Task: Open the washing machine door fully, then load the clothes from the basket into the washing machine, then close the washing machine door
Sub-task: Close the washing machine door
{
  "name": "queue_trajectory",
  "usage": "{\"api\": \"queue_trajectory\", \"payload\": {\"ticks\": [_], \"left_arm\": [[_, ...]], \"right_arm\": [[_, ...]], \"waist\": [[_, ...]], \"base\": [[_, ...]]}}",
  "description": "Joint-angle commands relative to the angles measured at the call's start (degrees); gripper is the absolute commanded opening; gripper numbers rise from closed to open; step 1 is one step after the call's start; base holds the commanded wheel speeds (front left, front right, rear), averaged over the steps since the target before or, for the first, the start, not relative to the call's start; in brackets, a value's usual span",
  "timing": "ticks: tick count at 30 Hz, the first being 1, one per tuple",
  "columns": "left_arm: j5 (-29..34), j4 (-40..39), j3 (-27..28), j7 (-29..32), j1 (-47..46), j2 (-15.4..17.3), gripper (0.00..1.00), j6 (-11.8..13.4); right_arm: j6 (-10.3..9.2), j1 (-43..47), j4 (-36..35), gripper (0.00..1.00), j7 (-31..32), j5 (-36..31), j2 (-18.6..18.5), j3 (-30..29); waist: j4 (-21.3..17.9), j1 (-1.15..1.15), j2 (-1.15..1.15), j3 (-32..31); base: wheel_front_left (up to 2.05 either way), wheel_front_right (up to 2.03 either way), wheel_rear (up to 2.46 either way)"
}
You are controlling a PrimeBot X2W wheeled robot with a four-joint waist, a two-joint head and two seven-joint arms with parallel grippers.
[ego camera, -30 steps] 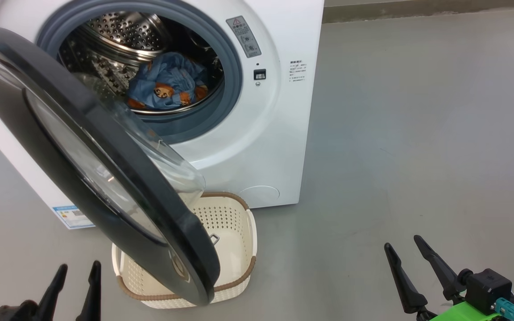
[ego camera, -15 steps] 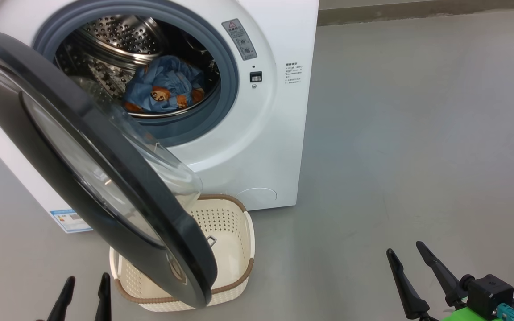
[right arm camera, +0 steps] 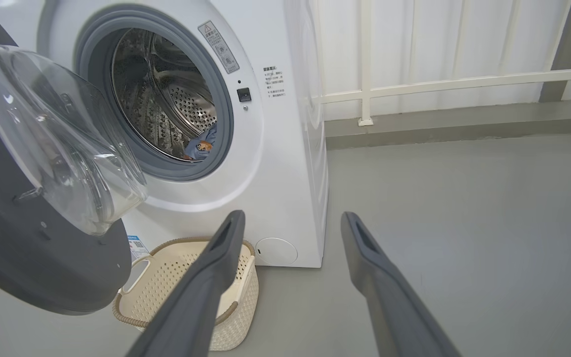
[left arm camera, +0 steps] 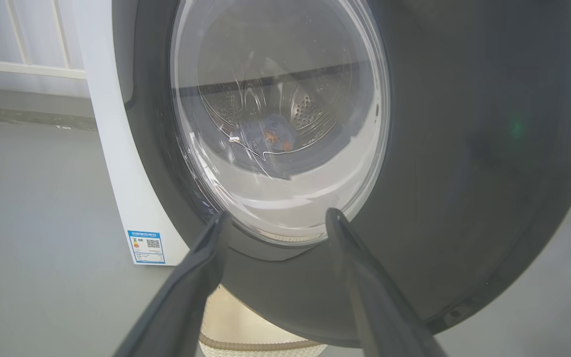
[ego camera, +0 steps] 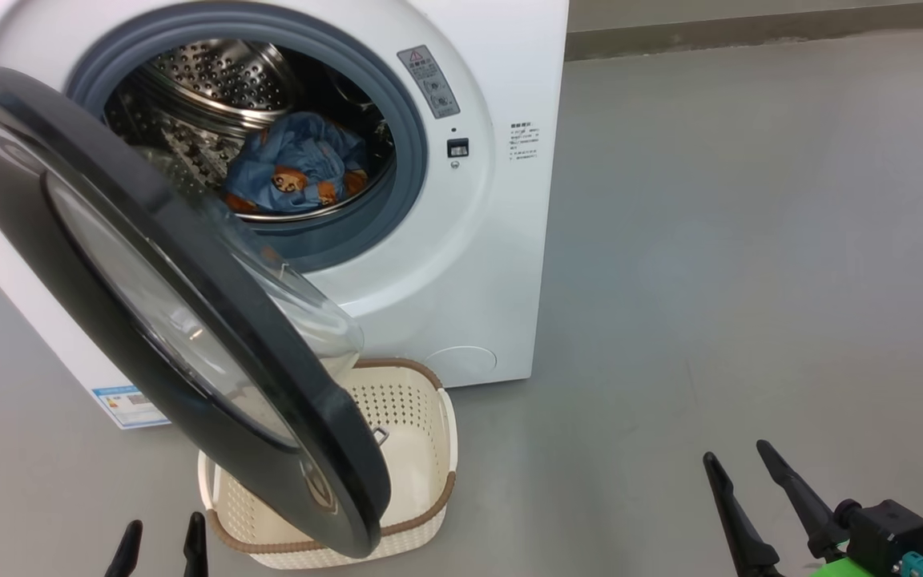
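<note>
While I watch from the head camera, I list:
- Left tool point(ego camera: 163, 522): fingers apart, gripping nothing, pointed at the outer face of the washing machine door point(ego camera: 189, 276).
- Right tool point(ego camera: 735, 450): fingers apart, holding nothing, above the floor point(ego camera: 710, 280), well to the right of the washing machine point(ego camera: 461, 264).
- Door: open, with its lower edge hanging over the basket point(ego camera: 449, 481).
- Basket: on the floor just before the machine.
- Clothes point(ego camera: 297, 172): light blue bundle with orange-brown prints, lying in the drum point(ego camera: 221, 72).

Floor: I see a smooth grey floor point(ego camera: 750, 240), evenly lit.
Wall: I see a white wall point(right arm camera: 439, 44) with a cream rail point(right arm camera: 464, 83).
Base: a grey skirting strip point(right arm camera: 464, 124).
</note>
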Motion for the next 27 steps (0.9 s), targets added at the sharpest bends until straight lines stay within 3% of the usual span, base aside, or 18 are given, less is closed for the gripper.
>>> {"api": "queue_trajectory", "payload": {"ticks": [1, 23, 24, 25, 27], "left_arm": [[0.5, -1.7, 2.0, -0.5, -0.8, 0.2, 1.0, -0.1], [-0.5, -1.5, 1.7, -0.5, -1.5, 0.8, 1.0, -0.1], [-0.5, -1.4, 1.7, -0.5, -1.5, 0.8, 1.0, -0.1], [-0.5, -1.4, 1.6, -0.5, -1.5, 0.8, 1.0, -0.1], [-0.5, -1.4, 1.6, -0.5, -1.5, 0.9, 1.0, -0.1]], "right_arm": [[0.09, 0.0, -1.5, 1.0, -0.3, -0.5, -0.6, 0.9], [0.09, -0.5, -1.1, 1.0, -0.3, -0.6, -0.4, 1.4], [0.09, -0.5, -1.1, 0.84, -0.3, -0.6, -0.4, 1.4], [0.09, -0.5, -1.1, 0.42, -0.3, -0.6, -0.4, 1.4], [0.09, -0.5, -1.2, 0.0, -0.3, -0.7, -0.5, 1.4]], "waist": [[0.1, 0.0, 0.0, -0.1], [0.5, 0.0, 0.0, -1.0], [0.5, 0.0, 0.0, -1.0], [0.5, 0.0, 0.0, -1.0], [0.4, 0.0, 0.0, -1.1]], "base": [[0.0, 0.0, 0.0], [0.0, 0.0, 0.0], [0.0, 0.0, 0.0], [0.0, 0.0, 0.0], [0.0, 0.0, 0.0]]}}
